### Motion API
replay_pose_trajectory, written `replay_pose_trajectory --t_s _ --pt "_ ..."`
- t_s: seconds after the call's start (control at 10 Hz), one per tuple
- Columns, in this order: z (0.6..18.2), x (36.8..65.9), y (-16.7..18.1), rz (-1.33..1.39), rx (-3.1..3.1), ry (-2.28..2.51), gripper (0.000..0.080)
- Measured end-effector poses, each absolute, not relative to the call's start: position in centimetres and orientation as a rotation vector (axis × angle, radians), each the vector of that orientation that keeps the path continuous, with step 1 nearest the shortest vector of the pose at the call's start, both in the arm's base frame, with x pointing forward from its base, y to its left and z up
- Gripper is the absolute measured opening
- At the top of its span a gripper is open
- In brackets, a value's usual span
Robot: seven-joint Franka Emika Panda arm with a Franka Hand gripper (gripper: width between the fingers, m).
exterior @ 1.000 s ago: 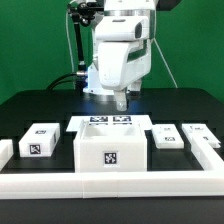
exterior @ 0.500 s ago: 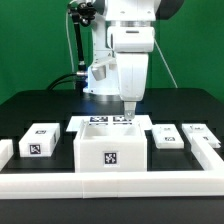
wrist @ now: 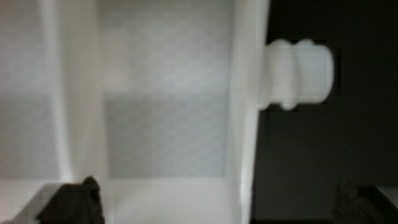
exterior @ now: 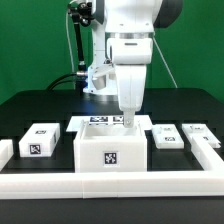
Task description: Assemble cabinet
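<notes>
The cabinet box (exterior: 111, 155) is a large open white box with a black-and-white tag on its front, at the table's front middle. My gripper (exterior: 128, 119) hangs just above the box's back right part. In the wrist view the gripper (wrist: 228, 205) is open and empty, its dark fingertips (wrist: 75, 200) wide apart. The box's side wall (wrist: 249, 120) runs between them, with a white ribbed knob (wrist: 302, 72) outside it. Small white tagged blocks lie beside the box: one on the exterior view's left (exterior: 40, 140) and two on its right (exterior: 165, 137) (exterior: 198, 133).
The marker board (exterior: 100, 122) lies flat behind the box, partly under the gripper. A low white border rail (exterior: 110, 185) runs along the front edge. A small white piece (exterior: 4, 150) sits at the far left. The table is black.
The arm has come lower, to just above the box's back right part. The parts have not moved.
</notes>
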State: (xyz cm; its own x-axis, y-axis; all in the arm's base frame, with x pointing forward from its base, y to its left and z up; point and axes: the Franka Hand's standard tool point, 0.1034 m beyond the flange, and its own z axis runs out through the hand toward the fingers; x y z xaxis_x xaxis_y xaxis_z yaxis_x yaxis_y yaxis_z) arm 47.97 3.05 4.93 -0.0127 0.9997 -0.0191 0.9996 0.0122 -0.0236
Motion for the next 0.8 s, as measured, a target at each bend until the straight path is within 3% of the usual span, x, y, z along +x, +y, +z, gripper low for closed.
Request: replay_pose_trajectory --t_s 0.3,0.6,0.8 --pt "3.1 47.2 3.0 0.071 -2.194 -2.211 0.0650" --pt "2.8 47.1 3.1 0.069 -2.215 -2.189 0.0623" --pt "2.8 47.1 3.1 0.070 -2.214 -2.189 0.0262"
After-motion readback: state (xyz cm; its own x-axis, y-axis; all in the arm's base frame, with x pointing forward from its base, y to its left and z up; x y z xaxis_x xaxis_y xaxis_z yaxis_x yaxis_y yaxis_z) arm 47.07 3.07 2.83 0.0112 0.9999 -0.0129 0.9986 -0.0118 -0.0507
